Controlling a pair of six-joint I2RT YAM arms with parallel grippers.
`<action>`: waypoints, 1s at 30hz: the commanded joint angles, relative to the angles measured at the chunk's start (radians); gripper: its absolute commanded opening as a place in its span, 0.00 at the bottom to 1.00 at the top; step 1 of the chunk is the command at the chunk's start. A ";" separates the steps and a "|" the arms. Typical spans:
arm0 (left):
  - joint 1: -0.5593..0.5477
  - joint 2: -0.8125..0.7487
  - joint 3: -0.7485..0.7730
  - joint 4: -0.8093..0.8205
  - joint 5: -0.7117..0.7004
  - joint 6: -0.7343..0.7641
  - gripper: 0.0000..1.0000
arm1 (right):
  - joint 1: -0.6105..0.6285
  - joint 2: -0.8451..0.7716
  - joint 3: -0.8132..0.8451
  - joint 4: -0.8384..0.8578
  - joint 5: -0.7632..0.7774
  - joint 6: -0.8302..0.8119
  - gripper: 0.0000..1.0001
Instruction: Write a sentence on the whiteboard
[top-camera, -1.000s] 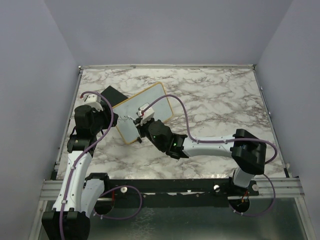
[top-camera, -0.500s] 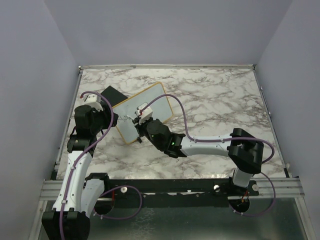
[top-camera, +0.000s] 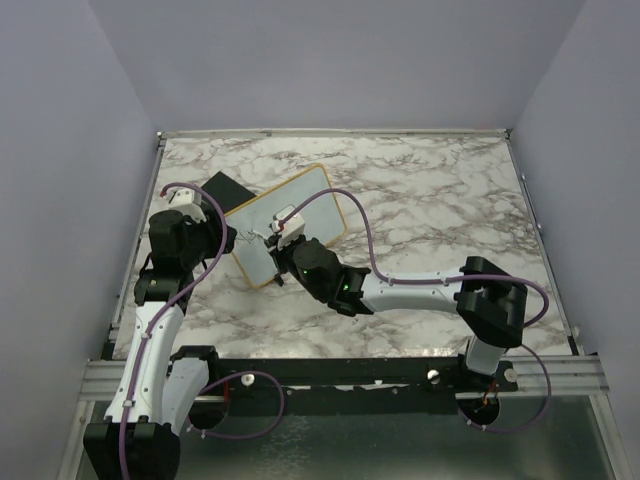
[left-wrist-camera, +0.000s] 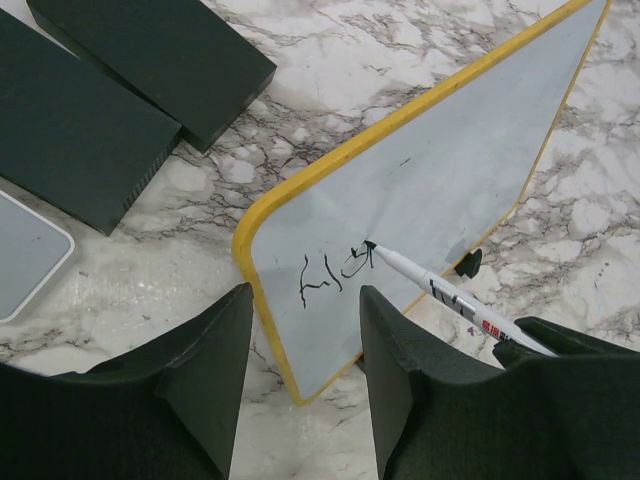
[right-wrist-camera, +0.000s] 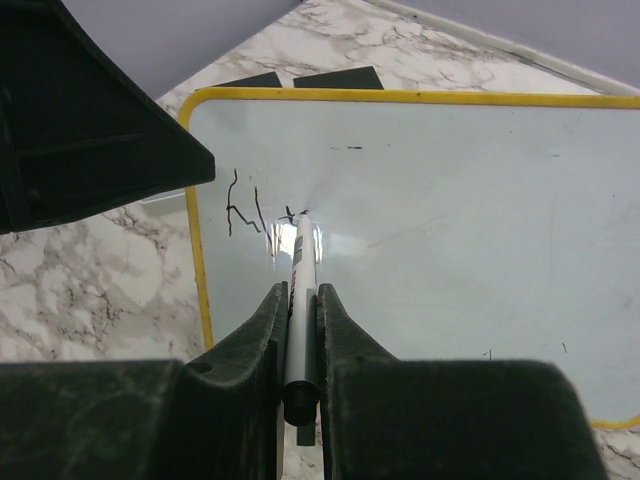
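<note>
We are watching the right gripper (right-wrist-camera: 298, 292) pinching a marker (right-wrist-camera: 300, 250) tight, its tip touching the whiteboard (top-camera: 312, 195), which is sitting askew on the left half of the marble table (top-camera: 440, 200). The left gripper (left-wrist-camera: 305, 300) is hovering half open and empty over the board's yellow-framed left corner. Its camera is showing two black blocks (left-wrist-camera: 150, 50) (the top view, one) and the sentence (left-wrist-camera: 335, 272): a few thin dark strokes.

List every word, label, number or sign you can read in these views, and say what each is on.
On the whiteboard: a few dark handwritten strokes, perhaps "h l", not legible as a word.
On the marker barrel: black and red print, too small to read.
Nothing else carries text.
</note>
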 joint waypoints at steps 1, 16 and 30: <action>-0.007 -0.014 -0.013 0.009 -0.004 -0.004 0.49 | -0.008 0.011 0.018 0.017 0.032 -0.014 0.00; -0.007 -0.016 -0.013 0.007 -0.003 -0.005 0.49 | -0.011 -0.014 -0.012 0.024 0.059 -0.014 0.00; -0.007 -0.017 -0.013 0.008 -0.005 -0.005 0.49 | -0.012 -0.030 -0.043 0.012 0.065 0.005 0.00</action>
